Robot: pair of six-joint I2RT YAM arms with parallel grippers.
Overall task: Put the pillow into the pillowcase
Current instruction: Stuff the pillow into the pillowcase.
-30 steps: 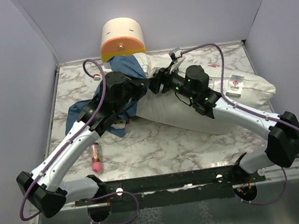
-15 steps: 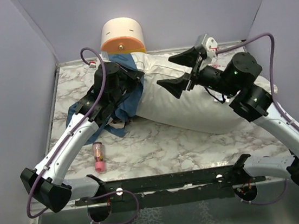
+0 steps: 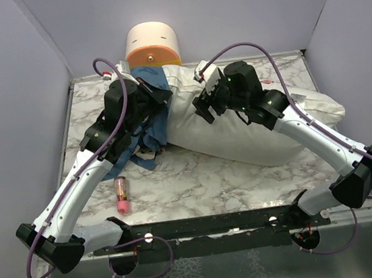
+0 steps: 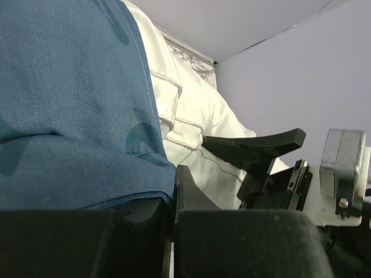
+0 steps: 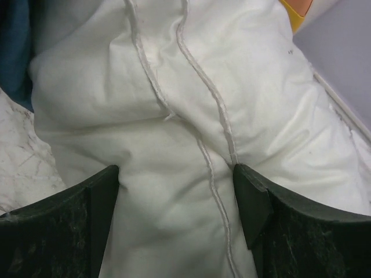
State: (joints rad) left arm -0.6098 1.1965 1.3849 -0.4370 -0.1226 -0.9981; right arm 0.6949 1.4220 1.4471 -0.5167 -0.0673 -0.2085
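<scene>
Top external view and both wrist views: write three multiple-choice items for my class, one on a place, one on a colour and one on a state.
1. Where does the pink tube lie?
A. inside a cylinder
B. on the marble table, nearer the arm bases than the pillowcase
C. on a wall

2. What colour is the pillowcase?
A. blue
B. red
C. green

3. How does the right claw stand?
A. shut on the tube
B. open over the pillow
C. shut, holding nothing

Answers:
1 B, since the top view shows the tube flat on the marble, below the blue cloth.
2 A, since the left wrist view is filled with blue fabric.
3 B, since the right wrist view shows its two fingers spread apart with white pillow between them.
</scene>
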